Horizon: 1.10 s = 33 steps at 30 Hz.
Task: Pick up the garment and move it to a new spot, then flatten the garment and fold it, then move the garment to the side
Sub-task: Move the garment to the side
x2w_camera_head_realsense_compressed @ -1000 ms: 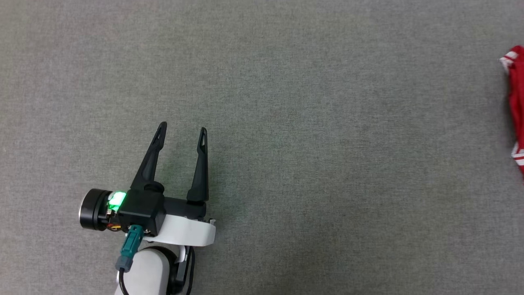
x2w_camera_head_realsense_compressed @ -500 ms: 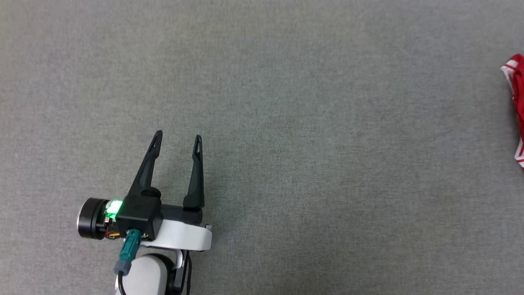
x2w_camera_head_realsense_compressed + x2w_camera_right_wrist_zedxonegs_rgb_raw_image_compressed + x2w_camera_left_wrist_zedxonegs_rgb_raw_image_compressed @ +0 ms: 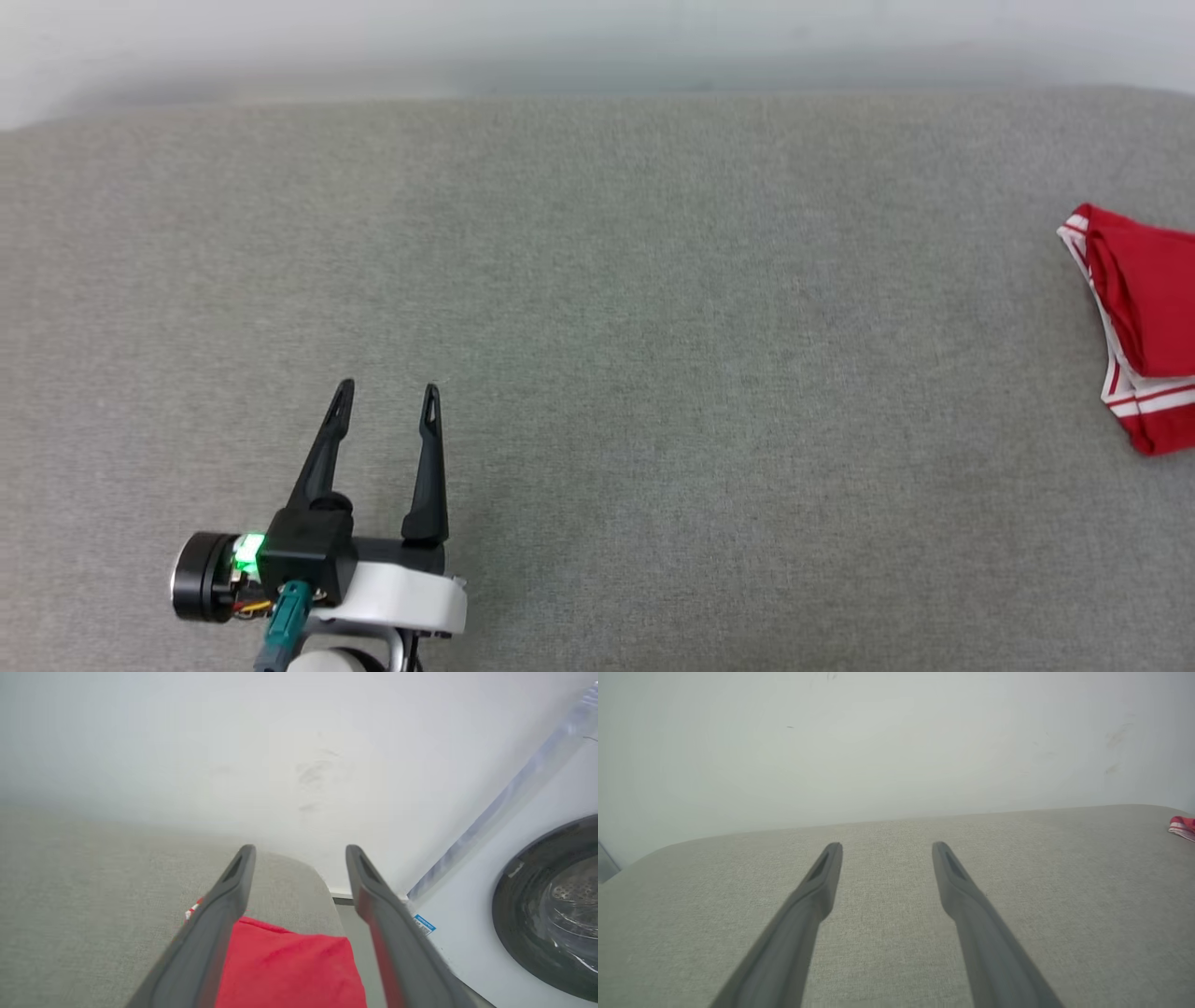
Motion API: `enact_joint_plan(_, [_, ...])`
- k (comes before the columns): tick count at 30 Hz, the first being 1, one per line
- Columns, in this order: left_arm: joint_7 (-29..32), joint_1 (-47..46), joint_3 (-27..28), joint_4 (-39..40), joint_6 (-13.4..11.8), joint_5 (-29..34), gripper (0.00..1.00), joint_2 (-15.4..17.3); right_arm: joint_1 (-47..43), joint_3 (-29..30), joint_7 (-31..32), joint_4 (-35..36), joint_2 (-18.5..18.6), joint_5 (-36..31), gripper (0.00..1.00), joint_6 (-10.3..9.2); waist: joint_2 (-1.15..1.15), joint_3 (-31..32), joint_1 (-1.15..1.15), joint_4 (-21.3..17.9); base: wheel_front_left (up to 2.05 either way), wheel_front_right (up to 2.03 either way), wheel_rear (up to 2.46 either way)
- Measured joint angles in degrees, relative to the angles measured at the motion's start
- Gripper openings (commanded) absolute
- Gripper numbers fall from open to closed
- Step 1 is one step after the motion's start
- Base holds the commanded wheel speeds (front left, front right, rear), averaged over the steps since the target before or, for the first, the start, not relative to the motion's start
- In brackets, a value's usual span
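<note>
The garment (image 3: 1144,313), red with white-striped trim, lies folded at the right edge of the grey fabric surface (image 3: 653,327), partly cut off by the head view's border. In the left wrist view it is a small red patch (image 3: 1182,826) far to the right. My left gripper (image 3: 387,397) stands open over bare fabric at the lower left, far from the garment; its view shows its fingers spread (image 3: 886,848). My right gripper (image 3: 299,851) is open, its fingers apart above the red garment (image 3: 289,966), with nothing held between them.
A white wall (image 3: 560,37) runs behind the surface's far edge. A white washing machine with a dark round door (image 3: 546,905) stands just past the surface's right end, near the right gripper.
The head camera has tilted, bringing the wall and more of the garment into view. The left gripper stays open in about the same pose.
</note>
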<state>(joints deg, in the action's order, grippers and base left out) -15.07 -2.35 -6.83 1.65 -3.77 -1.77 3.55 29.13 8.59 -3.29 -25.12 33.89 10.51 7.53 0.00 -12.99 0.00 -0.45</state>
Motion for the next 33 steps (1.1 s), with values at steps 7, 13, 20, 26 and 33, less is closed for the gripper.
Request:
enact_joint_plan(7, [0.0, 1.8, 0.8, -0.5, 0.2, -0.4, 1.00, 0.3, -4.4, 1.3, -7.2, 10.9, -10.0, -2.9, 1.00, 0.00, 0.00, 3.0, 0.00, 1.5, 0.00, 0.00, 0.00])
enact_joint_plan(13, [0.0, 2.3, 1.1, -1.4, 0.4, -0.4, 1.00, 0.4, -10.2, -0.9, -9.8, 18.6, -17.5, -3.0, 1.00, 0.00, 0.00, 5.1, 0.00, 3.2, 0.00, 0.00, 0.00])
enact_joint_plan(20, [0.0, 3.6, 1.2, -2.2, 0.7, -0.5, 1.00, 0.4, -18.3, -4.2, -10.6, 23.0, -24.4, -3.3, 1.00, 0.00, 0.00, 7.6, -0.01, 4.9, 0.00, 0.00, 0.00])
enact_joint_plan(26, [0.0, 4.6, 1.6, -2.8, 0.8, -0.6, 1.00, 0.4, -24.4, -4.7, -10.8, 22.9, -27.2, -4.1, 1.00, 0.00, 0.00, 9.0, -0.01, 5.4, 0.00, 0.00, 0.00])
enact_joint_plan(33, [0.0, 5.6, 1.7, -3.3, 1.3, -0.6, 1.00, 0.4, -29.8, -4.5, -10.5, 23.5, -29.3, -3.5, 1.00, -0.01, 0.00, 10.6, -0.01, 5.2, 0.00, 0.00, 0.00])
